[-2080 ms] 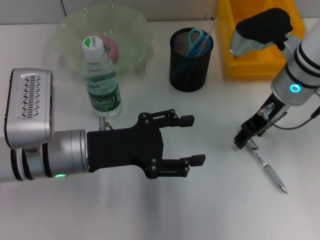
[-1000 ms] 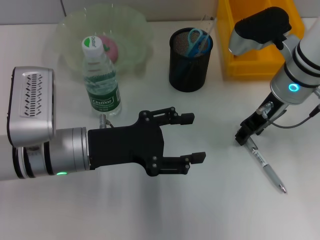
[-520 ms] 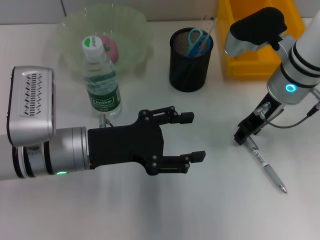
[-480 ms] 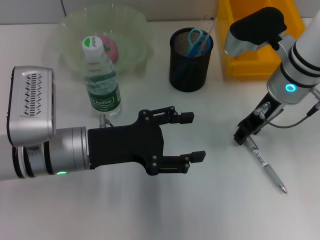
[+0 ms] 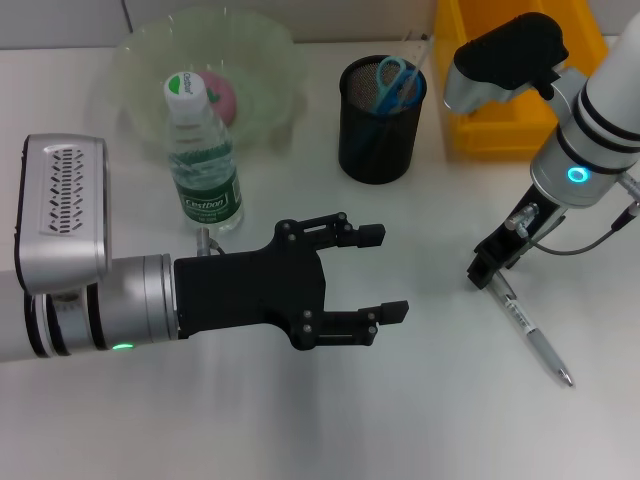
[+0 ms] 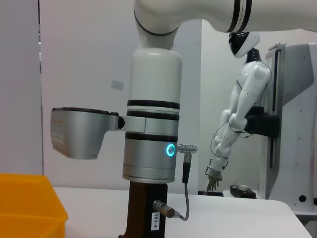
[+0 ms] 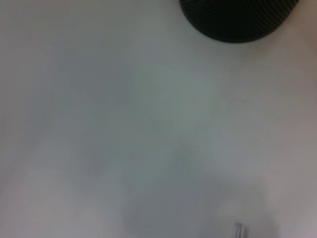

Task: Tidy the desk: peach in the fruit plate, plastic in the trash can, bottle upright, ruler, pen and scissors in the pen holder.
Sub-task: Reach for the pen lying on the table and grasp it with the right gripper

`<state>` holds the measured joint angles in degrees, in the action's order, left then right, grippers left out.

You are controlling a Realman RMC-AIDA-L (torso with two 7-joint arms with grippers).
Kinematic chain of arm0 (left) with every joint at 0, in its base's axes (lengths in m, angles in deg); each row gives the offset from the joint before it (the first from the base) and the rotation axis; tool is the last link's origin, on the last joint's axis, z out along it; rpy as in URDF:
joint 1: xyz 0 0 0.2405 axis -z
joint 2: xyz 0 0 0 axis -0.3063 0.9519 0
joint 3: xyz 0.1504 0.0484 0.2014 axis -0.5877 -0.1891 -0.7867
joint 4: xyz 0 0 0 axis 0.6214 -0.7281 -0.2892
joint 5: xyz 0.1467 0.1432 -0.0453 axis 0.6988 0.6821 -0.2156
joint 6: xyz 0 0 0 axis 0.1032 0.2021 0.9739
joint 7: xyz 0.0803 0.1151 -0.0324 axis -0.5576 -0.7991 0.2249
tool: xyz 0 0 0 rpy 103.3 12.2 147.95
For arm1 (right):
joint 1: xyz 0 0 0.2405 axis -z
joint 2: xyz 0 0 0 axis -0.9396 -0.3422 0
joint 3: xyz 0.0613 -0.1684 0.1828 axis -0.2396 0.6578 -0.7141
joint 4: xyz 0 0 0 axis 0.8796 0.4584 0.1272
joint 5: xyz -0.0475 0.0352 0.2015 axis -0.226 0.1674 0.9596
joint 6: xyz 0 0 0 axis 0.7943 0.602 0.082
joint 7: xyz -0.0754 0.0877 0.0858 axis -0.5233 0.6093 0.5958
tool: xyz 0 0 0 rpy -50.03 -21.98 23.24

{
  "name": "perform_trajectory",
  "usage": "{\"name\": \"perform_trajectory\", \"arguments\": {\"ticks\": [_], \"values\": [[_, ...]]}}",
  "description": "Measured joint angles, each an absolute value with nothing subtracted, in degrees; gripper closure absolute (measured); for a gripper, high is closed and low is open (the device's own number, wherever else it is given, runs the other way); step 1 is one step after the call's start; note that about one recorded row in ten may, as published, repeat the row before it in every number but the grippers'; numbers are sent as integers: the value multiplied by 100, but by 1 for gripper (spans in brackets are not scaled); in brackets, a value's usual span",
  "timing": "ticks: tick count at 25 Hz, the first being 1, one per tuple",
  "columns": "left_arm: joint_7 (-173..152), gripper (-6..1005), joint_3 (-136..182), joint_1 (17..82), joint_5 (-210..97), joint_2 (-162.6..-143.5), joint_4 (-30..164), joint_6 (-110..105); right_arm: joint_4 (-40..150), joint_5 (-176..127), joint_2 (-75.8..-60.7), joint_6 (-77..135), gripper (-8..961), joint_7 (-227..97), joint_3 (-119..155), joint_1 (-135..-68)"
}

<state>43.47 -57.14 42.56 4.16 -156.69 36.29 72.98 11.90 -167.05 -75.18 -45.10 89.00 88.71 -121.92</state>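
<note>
A silver pen lies flat on the white desk at the right. My right gripper is down at the pen's upper end, touching or almost touching it. The black mesh pen holder stands at the back centre with blue-handled scissors in it; its base shows in the right wrist view. The water bottle stands upright in front of the green fruit plate, which holds the peach. My left gripper hovers open and empty over the desk's middle. The water bottle is plastic.
A yellow bin stands at the back right, behind my right arm; its corner also shows in the left wrist view, beside my right arm. A clear strip that may be the ruler leans out of the pen holder.
My right arm's upper part has leaned slightly left while its gripper has stayed at the pen's end. The pen and my left arm have not moved.
</note>
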Motion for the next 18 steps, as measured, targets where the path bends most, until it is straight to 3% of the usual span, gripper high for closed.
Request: {"name": "perform_trajectory", "arguments": {"ticks": [18], "values": [[4348,214,-5714,4280,416,-15669,3629,7284,1169,-16707,-7518,-4539,512,8907,8868,-12193]]}}
